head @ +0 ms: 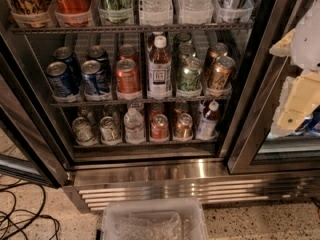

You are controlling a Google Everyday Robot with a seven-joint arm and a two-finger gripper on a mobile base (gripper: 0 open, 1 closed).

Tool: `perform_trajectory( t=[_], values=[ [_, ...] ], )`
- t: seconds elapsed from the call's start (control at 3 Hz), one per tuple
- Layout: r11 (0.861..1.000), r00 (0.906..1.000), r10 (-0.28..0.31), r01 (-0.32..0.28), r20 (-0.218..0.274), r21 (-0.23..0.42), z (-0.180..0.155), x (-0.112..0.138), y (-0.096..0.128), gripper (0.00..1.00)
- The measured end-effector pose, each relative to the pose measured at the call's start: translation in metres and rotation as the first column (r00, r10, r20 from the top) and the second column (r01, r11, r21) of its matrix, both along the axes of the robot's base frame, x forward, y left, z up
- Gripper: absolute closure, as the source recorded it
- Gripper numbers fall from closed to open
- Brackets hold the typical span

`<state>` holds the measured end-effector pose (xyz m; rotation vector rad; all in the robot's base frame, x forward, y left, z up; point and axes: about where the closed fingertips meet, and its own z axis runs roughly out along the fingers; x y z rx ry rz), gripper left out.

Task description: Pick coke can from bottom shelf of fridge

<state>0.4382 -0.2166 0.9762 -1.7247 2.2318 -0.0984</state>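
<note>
The fridge (150,176) stands open in front of me, with a steel frame and a dark inside. On its bottom shelf (145,143) the red coke can (159,127) stands upright at the front of the middle lane, with a second red can behind it. A copper-orange can (183,125) is right of it and a water bottle (134,125) is left of it. My gripper (300,91), white and cream, hangs at the right edge of the view, in front of the right glass door, well apart from the can and holding nothing I can see.
Green-and-silver cans (95,130) stand at the shelf's left and a small bottle (207,120) at its right. The middle shelf holds blue, red, green and gold cans and a tea bottle (159,69). A clear plastic bin (155,219) sits on the floor below. Cables (20,219) lie at the left.
</note>
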Motion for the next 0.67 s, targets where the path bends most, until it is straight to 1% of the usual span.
perform_trajectory(
  t=[0.33,0.67],
  values=[
    [1.000,1.0000,0.000,0.000,0.000,0.000,0.0000,0.0000,0.0000,0.00],
    [1.000,0.9998,0.021,-0.021,0.005,-0.011,-0.0046,-0.0081,0.0086,0.00]
  ],
)
